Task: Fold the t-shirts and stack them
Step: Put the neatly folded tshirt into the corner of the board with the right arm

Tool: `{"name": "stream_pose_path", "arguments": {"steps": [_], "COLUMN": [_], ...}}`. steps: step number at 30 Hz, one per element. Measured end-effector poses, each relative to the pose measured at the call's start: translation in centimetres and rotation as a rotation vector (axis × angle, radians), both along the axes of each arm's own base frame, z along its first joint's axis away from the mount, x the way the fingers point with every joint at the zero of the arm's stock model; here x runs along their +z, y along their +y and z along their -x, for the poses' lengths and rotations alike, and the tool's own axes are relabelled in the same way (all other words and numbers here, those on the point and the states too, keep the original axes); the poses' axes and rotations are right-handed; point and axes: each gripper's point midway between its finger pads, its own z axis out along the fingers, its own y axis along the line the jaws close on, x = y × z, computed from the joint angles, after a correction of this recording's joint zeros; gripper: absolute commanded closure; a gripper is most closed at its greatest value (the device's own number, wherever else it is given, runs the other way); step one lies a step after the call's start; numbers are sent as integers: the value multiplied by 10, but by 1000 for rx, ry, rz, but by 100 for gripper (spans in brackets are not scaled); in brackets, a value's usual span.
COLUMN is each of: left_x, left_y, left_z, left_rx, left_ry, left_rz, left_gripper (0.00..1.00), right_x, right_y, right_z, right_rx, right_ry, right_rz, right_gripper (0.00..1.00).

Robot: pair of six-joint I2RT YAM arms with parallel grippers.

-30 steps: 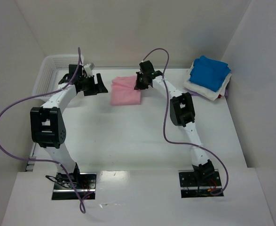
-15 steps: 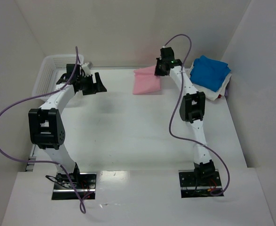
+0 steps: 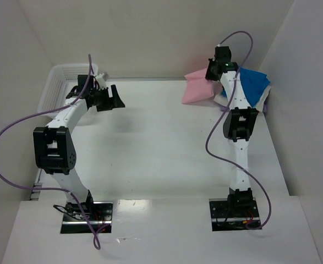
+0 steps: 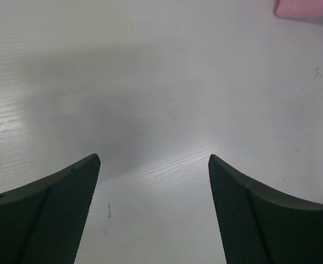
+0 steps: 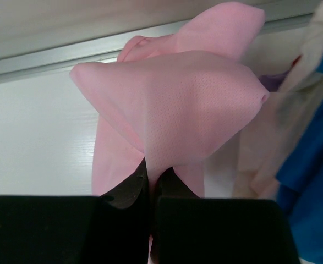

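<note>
Over at the far right corner of the desk [image 3: 161, 148], the right jaws are pressed together on a fold of the pink t-shirt [image 5: 189, 104]. They hold it up, bunched, just beside the blue t-shirt [image 3: 255, 82], which lies on the white t-shirt [image 3: 264, 98]. The left jaws stand spread wide above bare desk near the white mesh basket [image 3: 56, 85], pinching nothing.
</note>
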Motion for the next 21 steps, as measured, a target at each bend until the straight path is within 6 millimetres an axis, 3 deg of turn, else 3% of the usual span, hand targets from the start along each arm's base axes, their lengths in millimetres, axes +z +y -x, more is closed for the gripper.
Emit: {"name": "stream_pose_path", "arguments": {"steps": [11,21], "left_x": [2,2], "left_y": [-4,-6], "left_z": [1,1], "left_rx": [-14,-20], "left_ry": [2,1], "left_rz": [21,31], "left_gripper": [14,14], "right_x": [68,121], "right_y": [-64,-118], "right_z": [8,27], "right_rx": [-76,-156], "right_ry": [-102,-175], "right_rz": [29,60], "right_gripper": [100,100]}}
